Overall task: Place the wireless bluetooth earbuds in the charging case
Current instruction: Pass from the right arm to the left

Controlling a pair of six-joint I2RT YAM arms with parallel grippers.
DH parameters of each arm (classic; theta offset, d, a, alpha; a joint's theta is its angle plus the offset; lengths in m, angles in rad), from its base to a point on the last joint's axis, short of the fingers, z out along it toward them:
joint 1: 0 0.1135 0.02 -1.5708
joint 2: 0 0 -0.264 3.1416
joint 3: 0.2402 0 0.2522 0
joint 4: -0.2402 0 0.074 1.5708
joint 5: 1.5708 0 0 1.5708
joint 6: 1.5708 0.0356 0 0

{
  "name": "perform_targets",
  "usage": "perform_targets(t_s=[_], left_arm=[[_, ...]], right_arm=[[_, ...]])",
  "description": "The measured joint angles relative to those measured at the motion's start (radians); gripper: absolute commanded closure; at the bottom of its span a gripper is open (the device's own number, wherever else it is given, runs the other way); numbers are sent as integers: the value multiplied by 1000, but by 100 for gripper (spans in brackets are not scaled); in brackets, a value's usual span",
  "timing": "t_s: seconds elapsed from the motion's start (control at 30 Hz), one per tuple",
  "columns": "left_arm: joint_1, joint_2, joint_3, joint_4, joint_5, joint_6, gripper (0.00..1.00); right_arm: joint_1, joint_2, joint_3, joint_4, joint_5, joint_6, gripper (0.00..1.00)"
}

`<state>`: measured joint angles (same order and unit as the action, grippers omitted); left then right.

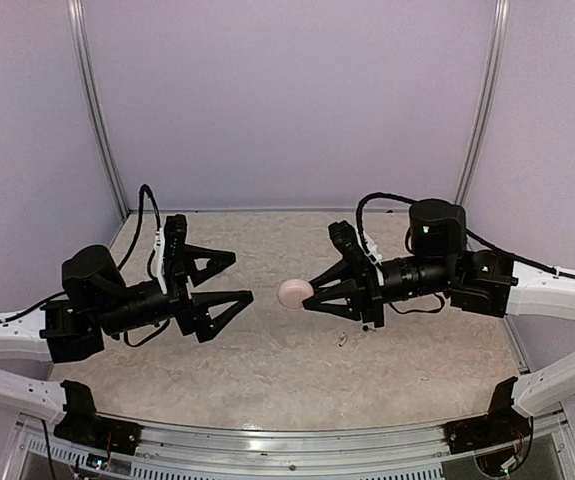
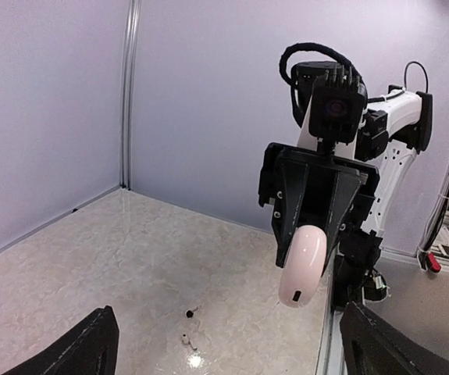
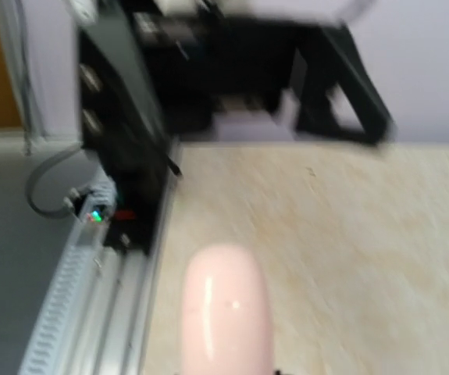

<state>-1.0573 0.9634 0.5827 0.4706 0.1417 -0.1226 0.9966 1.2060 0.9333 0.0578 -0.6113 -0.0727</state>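
My right gripper (image 1: 304, 296) is shut on the closed, glossy pale pink charging case (image 1: 293, 292) and holds it edge-on above the table's middle. The case also shows in the left wrist view (image 2: 303, 266) and fills the bottom of the blurred right wrist view (image 3: 228, 312). A black earbud (image 2: 189, 312) and a pale earbud (image 2: 185, 340) lie on the table below the case. Both tiny earbuds show in the top view. My left gripper (image 1: 243, 276) is open and empty, off the table, facing the case from the left.
The marbled beige table (image 1: 267, 370) is closed in by lilac walls at the back and sides. A metal rail (image 1: 297, 440) runs along the near edge. The right arm's body (image 2: 341, 156) stands behind the case in the left wrist view.
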Motion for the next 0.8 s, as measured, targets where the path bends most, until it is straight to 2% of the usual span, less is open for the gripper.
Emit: perform_targets(t_s=[0.13,0.33,0.53,0.8], left_arm=[[8,-85,49,-202,-44,20,1],[14,-64,64,-363,-16,65,3],[-10,31,69,-400,94,130,17],[-76,183,114,-367,169,183,33]], right_arm=[[0,2,28,-122,59,-39,88],[0,51,79,-259,77,-64,89],[1,108,135,-352,58,-69,89],[8,160,192,-439,10,-73,88]])
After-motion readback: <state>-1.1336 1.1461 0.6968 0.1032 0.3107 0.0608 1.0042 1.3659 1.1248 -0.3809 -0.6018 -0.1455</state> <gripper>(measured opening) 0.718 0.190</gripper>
